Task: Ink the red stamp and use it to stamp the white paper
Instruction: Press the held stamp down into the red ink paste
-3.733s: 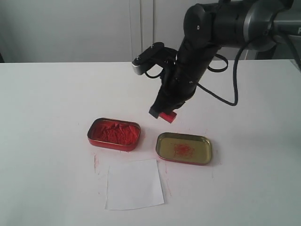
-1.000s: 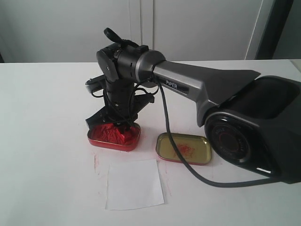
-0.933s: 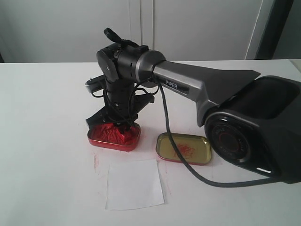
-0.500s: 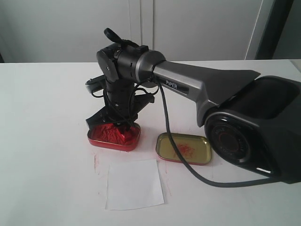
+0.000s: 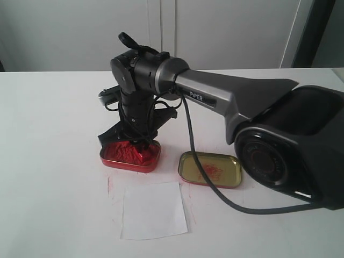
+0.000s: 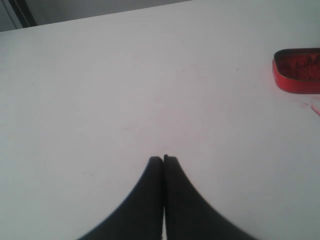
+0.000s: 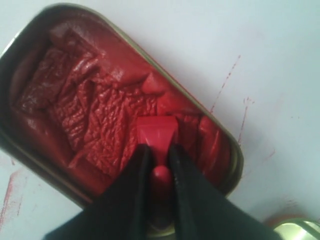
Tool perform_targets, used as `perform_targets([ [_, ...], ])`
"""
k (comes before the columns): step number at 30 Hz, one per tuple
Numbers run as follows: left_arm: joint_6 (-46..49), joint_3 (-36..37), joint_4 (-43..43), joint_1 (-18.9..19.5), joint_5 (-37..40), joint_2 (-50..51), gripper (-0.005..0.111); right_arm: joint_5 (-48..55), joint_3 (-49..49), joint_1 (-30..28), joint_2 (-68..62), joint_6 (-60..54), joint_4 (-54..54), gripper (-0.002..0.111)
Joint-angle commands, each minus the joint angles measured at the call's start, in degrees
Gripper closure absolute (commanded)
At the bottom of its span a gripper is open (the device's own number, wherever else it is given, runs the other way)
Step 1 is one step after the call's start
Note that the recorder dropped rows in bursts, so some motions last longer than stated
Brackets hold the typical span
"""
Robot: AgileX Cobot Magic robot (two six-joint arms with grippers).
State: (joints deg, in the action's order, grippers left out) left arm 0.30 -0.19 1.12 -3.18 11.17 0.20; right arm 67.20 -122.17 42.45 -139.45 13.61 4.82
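Right gripper [image 7: 159, 151] is clamped on the knob of the red stamp [image 7: 157, 131], and the stamp's square base is pushed down into the red paste in the ink tin [image 7: 20, 65]. The white paper [image 5: 153, 209] lies flat on the tabletop [image 5: 54, 107], just camera-side of the tin, with the gold lid [image 5: 210, 169] nearby. Left gripper [image 6: 163, 160] sits well above the tabletop, pinched together, holding nothing.

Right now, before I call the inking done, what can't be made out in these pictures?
- Right wrist view: the red stamp faces down into the paste, so its own body hides how well its face is inked.
- Exterior view: the right claw hides the stamp over the red ink tin.
- Left wrist view: the white paper is out of frame, and the edge cuts off the tin.
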Motion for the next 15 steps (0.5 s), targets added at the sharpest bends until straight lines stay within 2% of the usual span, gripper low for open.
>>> perform_targets([
  [1, 0.2, 0.2, -0.2, 0.0, -0.4, -0.2, 0.107, 1.6, 1.6, -0.1, -0.6, 1.7, 0.1, 0.108],
  [15, 0.2, 0.2, -0.2, 0.0, -0.4, -0.2, 0.107, 2.1, 1.6, -0.2, 2.5, 1.8, 0.1, 0.108],
])
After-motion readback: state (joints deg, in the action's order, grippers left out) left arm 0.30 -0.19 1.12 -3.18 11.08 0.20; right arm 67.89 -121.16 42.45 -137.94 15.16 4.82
